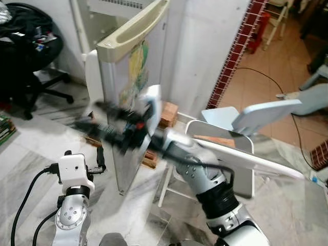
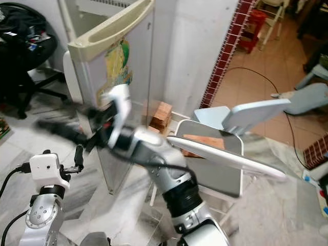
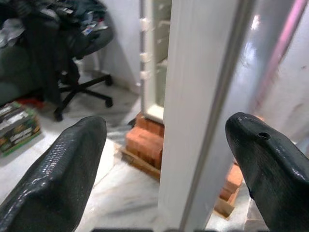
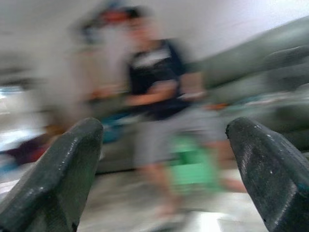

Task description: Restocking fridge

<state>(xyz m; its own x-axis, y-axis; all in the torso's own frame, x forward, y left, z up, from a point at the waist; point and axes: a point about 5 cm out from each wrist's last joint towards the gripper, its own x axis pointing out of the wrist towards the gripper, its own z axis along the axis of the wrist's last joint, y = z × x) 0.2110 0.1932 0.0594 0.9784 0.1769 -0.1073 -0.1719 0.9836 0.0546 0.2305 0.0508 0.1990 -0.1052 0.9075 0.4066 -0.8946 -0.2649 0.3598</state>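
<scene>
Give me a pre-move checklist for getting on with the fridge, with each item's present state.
1. Door of the cream-topped white fridge open: ok, it stands ajar, edge toward the robot.
2. Left gripper empty, fingers apart: ok, facing the door's edge.
3. Right gripper empty, fingers apart: ok by the right wrist view.
4. Right arm steady: not ok, blurred across the door.
5. Item to restock in hand: not ok, both grippers hold nothing.
6. Surroundings free of people: not ok, a blurred person sits ahead of the right gripper.
</scene>
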